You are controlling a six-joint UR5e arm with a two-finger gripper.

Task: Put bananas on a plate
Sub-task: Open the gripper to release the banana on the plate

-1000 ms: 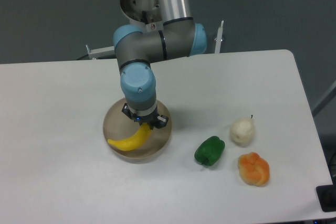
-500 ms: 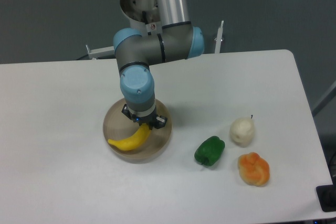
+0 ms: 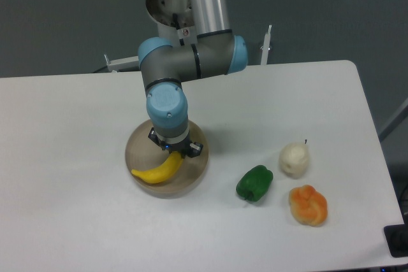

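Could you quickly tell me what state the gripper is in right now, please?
Gripper: at the upper end of the banana over the plate; whether it is clamped or released cannot be told, since the wrist hides the fingers.

The arm's wrist covers the far part of the plate (image 3: 191, 179) and the upper end of the banana (image 3: 159, 169). The hand (image 3: 176, 150) sits mostly under that wrist, so its finger spacing cannot be made out. The counter (image 3: 76, 221) runs off the left and bottom edges.

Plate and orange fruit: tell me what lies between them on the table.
In the camera view, the green pepper sits between the plate and the orange fruit; the white pear stands just behind that line.
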